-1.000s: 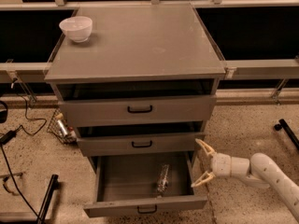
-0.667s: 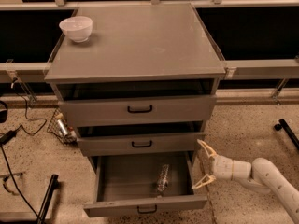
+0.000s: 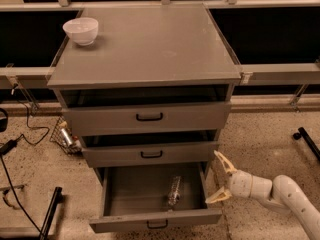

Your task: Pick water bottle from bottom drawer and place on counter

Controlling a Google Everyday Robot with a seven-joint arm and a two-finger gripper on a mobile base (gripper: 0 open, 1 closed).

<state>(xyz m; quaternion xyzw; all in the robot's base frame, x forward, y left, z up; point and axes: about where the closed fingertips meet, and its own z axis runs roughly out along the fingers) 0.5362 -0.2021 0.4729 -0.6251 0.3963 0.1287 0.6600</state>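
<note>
The clear crinkled plastic water bottle [image 3: 173, 191] is lying right of centre in the deep grey metal bottom drawer [image 3: 155, 220]. The cream two-finger gripper [image 3: 214, 178] is hanging just outside its right wall. A round white bowl [image 3: 81, 30] is sitting back-left on the flat grey counter [image 3: 150, 44].

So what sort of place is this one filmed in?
Probably a lab or workshop area: a grey metal drawer cabinet, loose cables on the speckled floor, metal railing behind. The gripper hangs open right of the bottom drawer.
</note>
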